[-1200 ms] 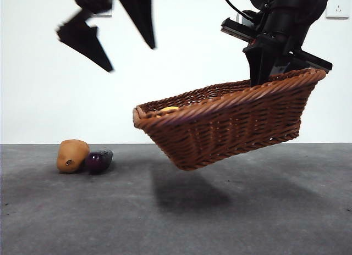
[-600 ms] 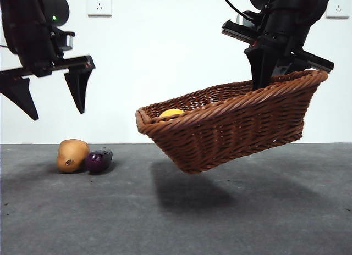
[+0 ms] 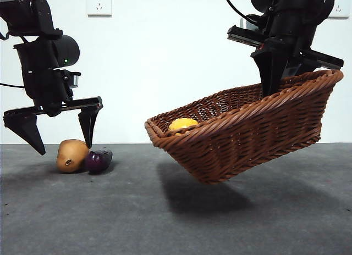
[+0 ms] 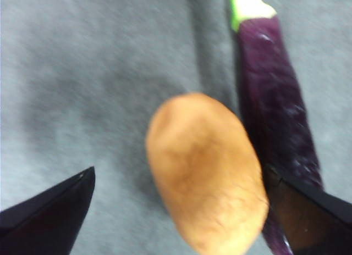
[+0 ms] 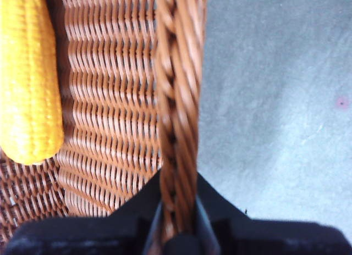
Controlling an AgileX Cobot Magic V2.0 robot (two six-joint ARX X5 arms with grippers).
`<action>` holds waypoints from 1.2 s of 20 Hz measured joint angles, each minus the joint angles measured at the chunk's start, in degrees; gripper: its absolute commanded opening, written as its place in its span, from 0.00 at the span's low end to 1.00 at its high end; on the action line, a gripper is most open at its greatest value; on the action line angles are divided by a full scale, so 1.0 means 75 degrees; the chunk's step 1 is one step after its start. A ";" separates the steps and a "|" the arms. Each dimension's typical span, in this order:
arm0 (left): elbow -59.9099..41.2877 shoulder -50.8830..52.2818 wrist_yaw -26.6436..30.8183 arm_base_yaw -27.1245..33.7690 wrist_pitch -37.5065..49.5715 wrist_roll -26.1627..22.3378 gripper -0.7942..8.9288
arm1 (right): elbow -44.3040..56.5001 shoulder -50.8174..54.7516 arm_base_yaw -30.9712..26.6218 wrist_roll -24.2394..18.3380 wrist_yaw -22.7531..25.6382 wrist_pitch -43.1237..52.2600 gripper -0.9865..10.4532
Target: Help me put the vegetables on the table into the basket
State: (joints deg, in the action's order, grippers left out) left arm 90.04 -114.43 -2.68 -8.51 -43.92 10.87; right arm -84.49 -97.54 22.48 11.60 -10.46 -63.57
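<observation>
You had the table (image 3: 82, 211) under everything, and above it the basket (image 3: 247, 139) hung tilted in the air, its rim pinched tight in your right gripper (image 5: 179, 222), with the corn (image 5: 27, 79) lying inside at the low end. That arm was busy and well apart from what was left on the table. Your left gripper (image 3: 55, 131) was the nearer one: it hovered low with its jaws spread wide, straddling the potato (image 4: 206, 172). The potato lay between the jaws with its long axis running roughly across the closing direction, so closing would likely have met its sides. The eggplant (image 4: 278, 101) lay touching the potato's far side, alongside it, right by one jaw.
</observation>
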 measured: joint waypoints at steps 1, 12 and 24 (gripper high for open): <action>0.0000 0.0003 0.0111 0.0000 0.0032 0.0020 0.60 | 0.0000 0.0000 0.0000 0.0000 0.0003 -0.0003 0.08; 0.0000 -0.0326 0.0137 -0.0003 0.0271 -0.0009 0.07 | 0.0000 0.0000 0.0000 0.0000 0.0000 0.0015 0.08; -0.0003 0.1393 -0.1341 -0.0041 -0.0122 -0.0679 0.07 | 0.0000 0.0000 0.0000 -0.0006 0.0003 0.0309 0.08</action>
State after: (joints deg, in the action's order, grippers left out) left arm 90.02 -103.98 -12.73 -8.82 -44.84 5.78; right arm -84.49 -97.54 22.48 11.55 -10.44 -61.25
